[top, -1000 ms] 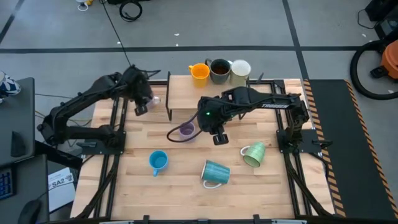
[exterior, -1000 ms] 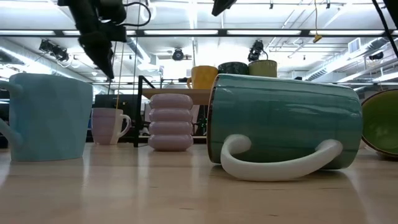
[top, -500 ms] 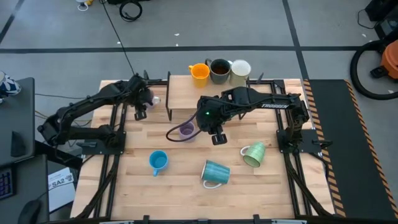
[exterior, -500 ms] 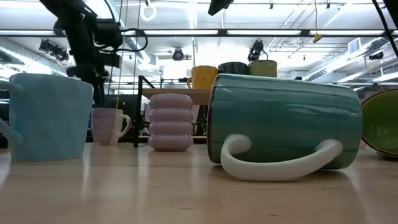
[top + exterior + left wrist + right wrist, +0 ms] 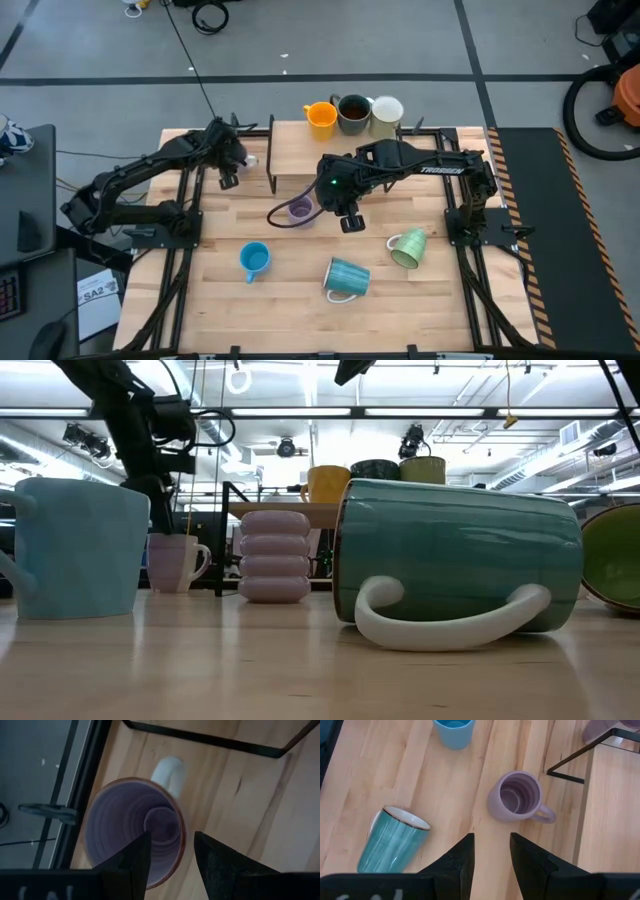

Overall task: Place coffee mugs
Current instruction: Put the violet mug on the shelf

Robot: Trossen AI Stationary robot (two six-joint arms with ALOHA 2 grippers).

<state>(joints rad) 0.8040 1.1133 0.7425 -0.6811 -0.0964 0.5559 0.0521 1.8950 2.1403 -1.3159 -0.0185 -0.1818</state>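
Observation:
A smooth lavender mug [image 5: 132, 835] stands upright on its base at the table's far left, handle [image 5: 169, 770] pointing away from my left gripper [image 5: 171, 842]. That gripper is open and points down over the mug's rim, one finger inside the mug and one outside; in the high view it [image 5: 228, 178] covers most of the mug [image 5: 247, 160]. My right gripper [image 5: 491, 845] hangs open above the table's middle, holding nothing. Below it stand a ribbed lavender mug [image 5: 517, 797] and a blue mug [image 5: 254, 259]. A teal mug [image 5: 345, 277] and a pale green mug [image 5: 408, 248] lie on their sides. My left gripper comes from above, slanting down, with the mug's wall [image 5: 181, 832] between its two fingers on the side away from the handle. The mug stands upright on the table. Whether the fingers touch the wall, I cannot tell.
A raised wooden shelf [image 5: 330, 150] on a black wire frame [image 5: 272, 165] stands at the far edge. It carries an orange mug [image 5: 320, 116], a dark brown mug [image 5: 353, 112] and a cream mug [image 5: 387, 112]. Black rails run along both table sides.
My left gripper has come down toward the smooth lavender mug at the far left and tipped a little. Most of the drop came early in the second. The mugs and my right gripper have kept still.

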